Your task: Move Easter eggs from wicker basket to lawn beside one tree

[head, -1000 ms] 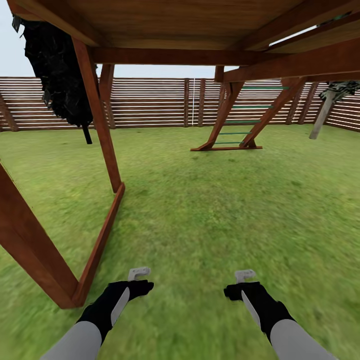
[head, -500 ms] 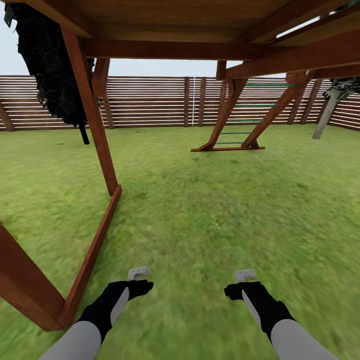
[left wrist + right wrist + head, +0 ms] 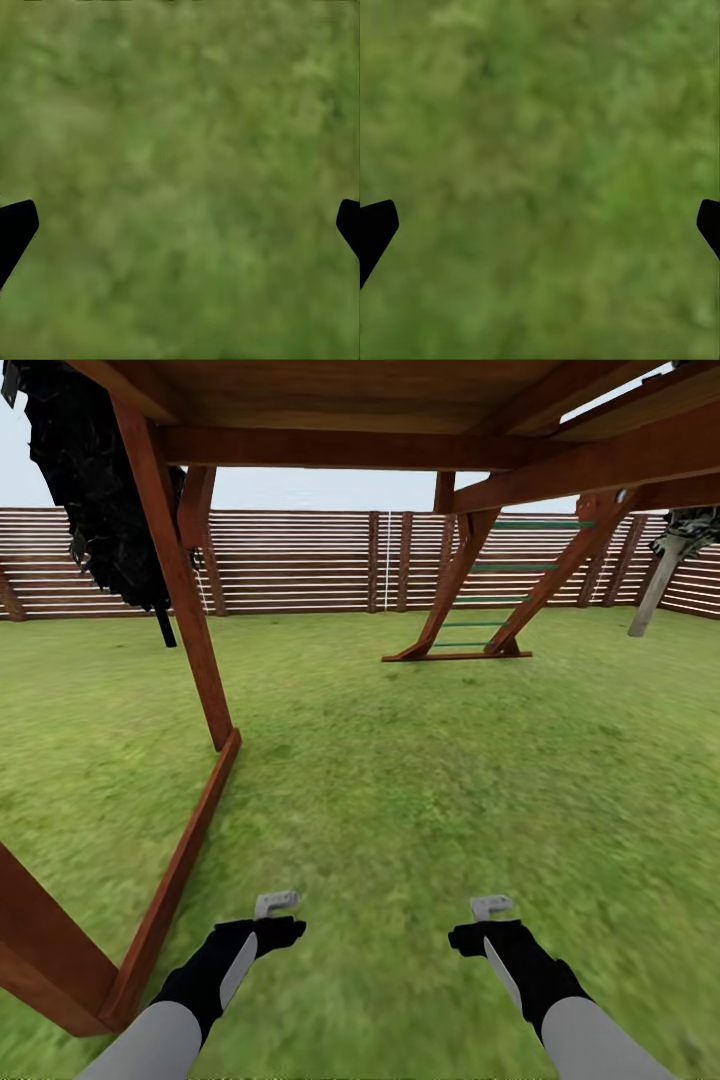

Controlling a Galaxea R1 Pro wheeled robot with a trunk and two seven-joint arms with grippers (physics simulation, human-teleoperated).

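Wooden play frame (image 3: 190,630) over lawn (image 3: 400,760)

Your two arms end alike: each forearm is a smooth pale grey tube running into a matte black wrist housing with a blocky, angular outline. A narrow light grey panel runs lengthwise along each black section. The left gripper (image 3: 277,904) and the right gripper (image 3: 490,907) are black, with small light grey hooked pieces beside them. In your wrist views the fingertips (image 3: 15,232) appear as plain black wedges with blunt points (image 3: 375,231), unmarked.
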